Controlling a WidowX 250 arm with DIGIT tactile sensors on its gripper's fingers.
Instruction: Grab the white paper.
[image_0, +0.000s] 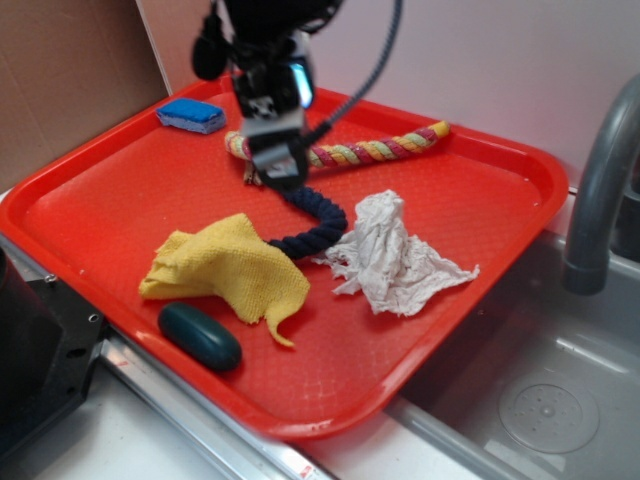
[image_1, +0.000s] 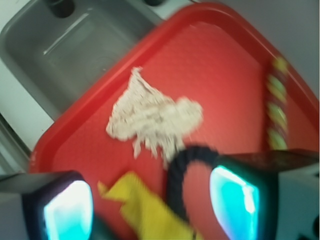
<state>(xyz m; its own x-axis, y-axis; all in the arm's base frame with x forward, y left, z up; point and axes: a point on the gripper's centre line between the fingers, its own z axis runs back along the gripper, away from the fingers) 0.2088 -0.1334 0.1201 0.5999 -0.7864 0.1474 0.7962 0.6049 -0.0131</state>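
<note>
The white paper (image_0: 393, 256) is a crumpled, ragged paper towel lying on the red tray (image_0: 100, 180), right of centre. In the wrist view the white paper (image_1: 152, 117) lies ahead of the fingers, towards the tray's sink-side rim. My gripper (image_0: 275, 172) hangs above the back middle of the tray, up and to the left of the paper, apart from it. Its jaws stand wide open with nothing between them. The two pads (image_1: 67, 211) glow cyan at the bottom of the blurred wrist view.
A folded yellow cloth (image_0: 228, 268) lies left of the paper, with a dark blue rope (image_0: 318, 218) curving between them. A striped rope (image_0: 375, 149) lies at the back, a blue sponge (image_0: 191, 114) back left, a dark green oval (image_0: 200, 336) in front. A sink (image_0: 560, 400) and faucet (image_0: 600, 180) stand right.
</note>
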